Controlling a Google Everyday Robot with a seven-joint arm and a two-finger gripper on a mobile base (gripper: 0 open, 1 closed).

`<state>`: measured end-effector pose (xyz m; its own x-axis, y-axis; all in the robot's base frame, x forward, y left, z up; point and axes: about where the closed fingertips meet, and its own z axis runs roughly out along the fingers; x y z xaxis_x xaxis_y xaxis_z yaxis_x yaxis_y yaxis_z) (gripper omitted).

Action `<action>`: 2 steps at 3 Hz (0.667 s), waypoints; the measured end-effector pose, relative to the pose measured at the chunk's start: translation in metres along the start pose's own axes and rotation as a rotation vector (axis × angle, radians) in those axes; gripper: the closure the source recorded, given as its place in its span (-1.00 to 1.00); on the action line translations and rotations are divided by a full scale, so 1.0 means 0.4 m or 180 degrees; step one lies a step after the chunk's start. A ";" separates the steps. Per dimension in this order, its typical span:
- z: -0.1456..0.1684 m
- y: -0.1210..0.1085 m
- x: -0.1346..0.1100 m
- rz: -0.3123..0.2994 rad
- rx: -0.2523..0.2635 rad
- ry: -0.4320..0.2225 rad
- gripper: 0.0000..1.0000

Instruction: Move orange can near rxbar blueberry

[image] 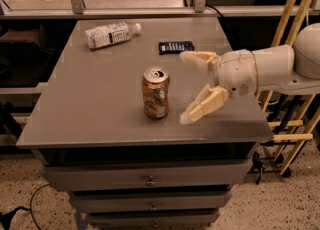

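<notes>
Open tool [184, 88] beside the upright can [155, 94], with nothing in its grip.

The can stands upright near the middle of the grey table [85, 104], silver top up. The tool reaches in from the right edge and hangs just beside the can without touching it. Its two pale fingers [205, 106] are spread wide, the gap facing the can and nothing held between them. The dark bar [176, 47] lies flat toward the far side of the table, behind the can and well apart from it, close above the tool's upper finger as seen here. A clear bottle [109, 34] with a white label lies on its side at the far left. Drawers [150, 179] sit under the table top.
</notes>
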<state>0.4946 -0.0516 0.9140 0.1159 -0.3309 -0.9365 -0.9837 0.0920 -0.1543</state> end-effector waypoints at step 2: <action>0.090 -0.001 0.012 -0.0036 -0.0093 0.0062 -1.00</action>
<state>0.5007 -0.0194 0.8984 0.1245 -0.3501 -0.9284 -0.9860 0.0609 -0.1552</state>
